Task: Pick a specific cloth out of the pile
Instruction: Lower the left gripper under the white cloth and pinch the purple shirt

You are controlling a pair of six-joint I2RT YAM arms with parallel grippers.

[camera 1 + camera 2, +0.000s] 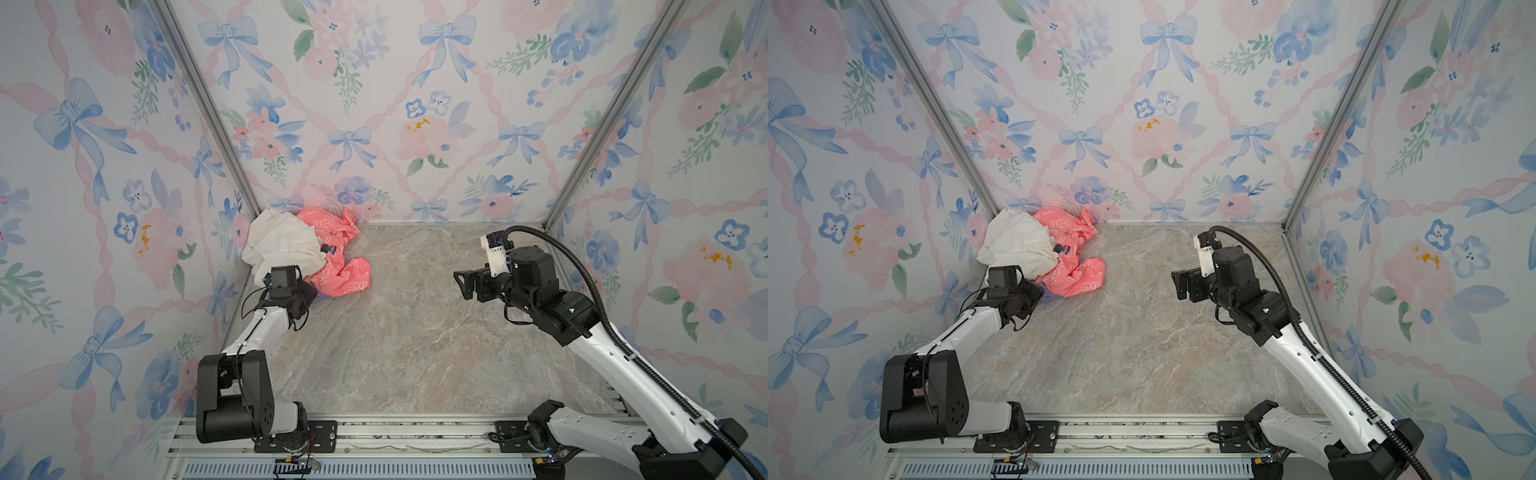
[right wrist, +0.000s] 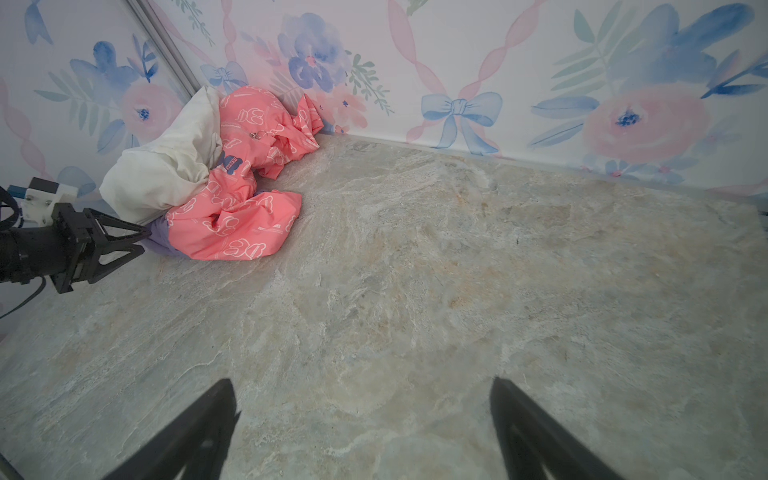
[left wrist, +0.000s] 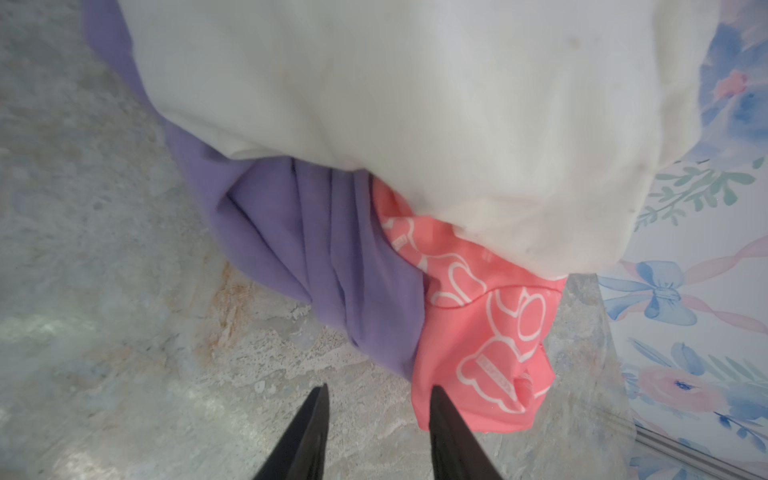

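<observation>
L pincer hovering part-open, gripping nothing | lavender cloth lying just ahead of its tips, apart from them, tucked under cream cloth, w/ coral-pink cloth beside, at near edge of pile | R pincer hanging wide open, empty, well apart from pile over bare tabletop

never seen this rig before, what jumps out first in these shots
The bright coral-pink cloth with white outline print stands out, heaped with a cream-white cloth in the far left corner of the marble-look table. The left gripper points, jaws apart, at a lavender cloth tucked under the cream one. The right gripper hangs wide open over bare table, all inside loud floral wallpaper.
</observation>
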